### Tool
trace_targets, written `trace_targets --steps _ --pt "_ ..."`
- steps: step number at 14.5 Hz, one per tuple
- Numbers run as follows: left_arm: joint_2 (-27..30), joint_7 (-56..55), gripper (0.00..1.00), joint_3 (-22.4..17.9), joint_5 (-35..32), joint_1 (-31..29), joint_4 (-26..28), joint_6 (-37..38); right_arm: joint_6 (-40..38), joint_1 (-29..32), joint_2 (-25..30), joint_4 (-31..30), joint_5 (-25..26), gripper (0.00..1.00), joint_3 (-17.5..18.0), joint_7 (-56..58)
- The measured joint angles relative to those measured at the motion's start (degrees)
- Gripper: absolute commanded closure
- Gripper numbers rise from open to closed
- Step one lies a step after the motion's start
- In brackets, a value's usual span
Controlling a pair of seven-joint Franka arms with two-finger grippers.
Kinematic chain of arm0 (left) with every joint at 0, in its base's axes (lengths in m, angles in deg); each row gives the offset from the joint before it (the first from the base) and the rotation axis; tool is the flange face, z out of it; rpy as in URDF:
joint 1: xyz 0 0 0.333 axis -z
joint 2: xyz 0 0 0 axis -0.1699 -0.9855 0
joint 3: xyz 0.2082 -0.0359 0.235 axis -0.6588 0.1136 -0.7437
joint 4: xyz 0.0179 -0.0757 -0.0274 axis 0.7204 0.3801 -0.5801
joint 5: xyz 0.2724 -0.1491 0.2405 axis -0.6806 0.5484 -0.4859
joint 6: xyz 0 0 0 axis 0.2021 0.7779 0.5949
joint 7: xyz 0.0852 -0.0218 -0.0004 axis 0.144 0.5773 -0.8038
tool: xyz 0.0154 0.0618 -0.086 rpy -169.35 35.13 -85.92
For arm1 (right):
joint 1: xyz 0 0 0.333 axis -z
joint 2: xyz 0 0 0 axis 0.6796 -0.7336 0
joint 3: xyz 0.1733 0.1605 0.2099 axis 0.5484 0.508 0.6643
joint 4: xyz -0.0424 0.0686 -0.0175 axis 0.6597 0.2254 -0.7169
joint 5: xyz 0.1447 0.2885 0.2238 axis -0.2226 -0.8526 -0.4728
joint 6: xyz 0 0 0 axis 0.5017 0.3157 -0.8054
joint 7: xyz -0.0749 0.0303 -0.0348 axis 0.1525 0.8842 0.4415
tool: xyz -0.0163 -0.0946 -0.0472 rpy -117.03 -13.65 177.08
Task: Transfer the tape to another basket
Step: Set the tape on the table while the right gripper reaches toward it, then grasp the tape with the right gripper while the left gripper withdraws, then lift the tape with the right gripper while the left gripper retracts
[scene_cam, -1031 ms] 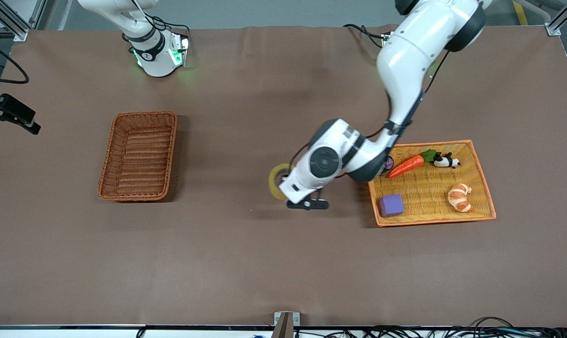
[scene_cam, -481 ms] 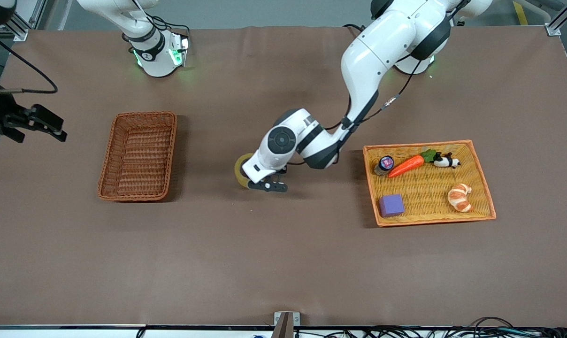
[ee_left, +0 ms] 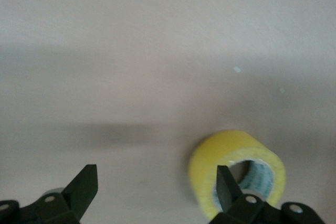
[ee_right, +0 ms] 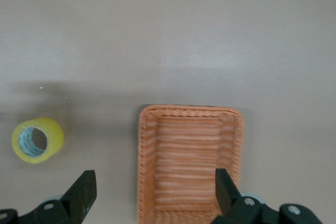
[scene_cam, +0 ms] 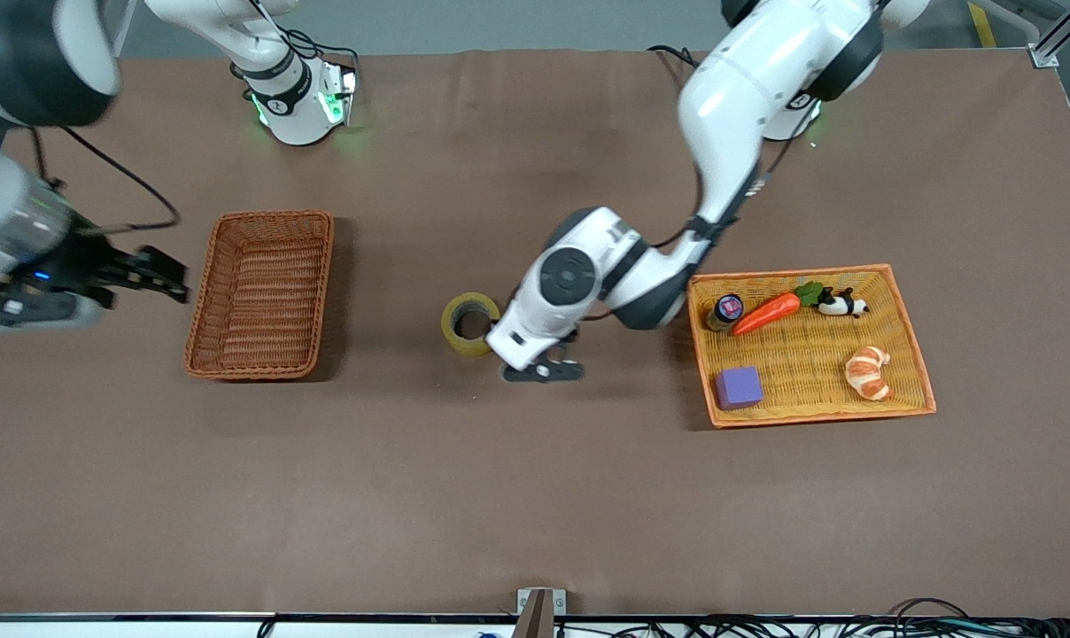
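The tape (scene_cam: 470, 323), a yellowish roll, lies free on the brown table with its hollow core up, midway between the two baskets. My left gripper (scene_cam: 542, 371) is open and empty just beside it, toward the left arm's end. In the left wrist view the tape (ee_left: 236, 163) sits by one fingertip (ee_left: 227, 186), outside the open jaws of the left gripper (ee_left: 155, 188). The narrow reddish-brown basket (scene_cam: 274, 214) stands empty toward the right arm's end. My right gripper (scene_cam: 156, 276) is open beside that basket's outer long side. The right wrist view shows the right gripper (ee_right: 155, 192), basket (ee_right: 189, 109) and tape (ee_right: 38, 140).
A wider orange-yellow basket (scene_cam: 787, 271) toward the left arm's end holds a carrot (scene_cam: 765, 312), a panda toy (scene_cam: 843, 305), a croissant (scene_cam: 868, 372), a purple block (scene_cam: 738, 387) and a small jar (scene_cam: 727, 309).
My left gripper carried the tape toward the narrow basket, let it go on the table and drew back a little. My right arm has swung in toward the narrow basket.
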Motion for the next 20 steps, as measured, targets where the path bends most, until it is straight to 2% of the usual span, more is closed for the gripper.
trace_targets --steps 3,6,8,12,16,20 --pt "6.6 1.6 0.00 0.1 -0.1 -6.2 2.7 5.5 9.7 -1.1 -2.2 -6.7 0.1 0.00 6.4 -7.9" --pt "14.8 6.5 0.00 0.3 -0.2 -12.0 11.0 5.9 18.4 -2.5 -5.6 -12.6 0.1 0.00 11.8 -11.4" --pt "20.4 9.4 0.00 0.3 -0.2 -15.3 16.1 6.0 22.6 -4.0 -9.3 -14.1 1.8 0.00 14.2 -16.1" --pt "28.4 16.3 0.00 0.4 -0.2 -19.6 21.5 9.7 29.4 -10.1 -17.5 -14.3 9.3 0.00 15.4 -28.1" --pt "32.3 17.5 0.00 0.4 -0.2 -22.4 22.3 11.9 34.9 -14.0 -24.1 -14.3 10.2 0.00 15.4 -31.5" --pt "35.6 18.1 0.00 0.2 -0.2 -26.4 22.5 13.2 36.0 -13.7 -26.0 -14.2 11.6 0.00 14.9 -31.5"
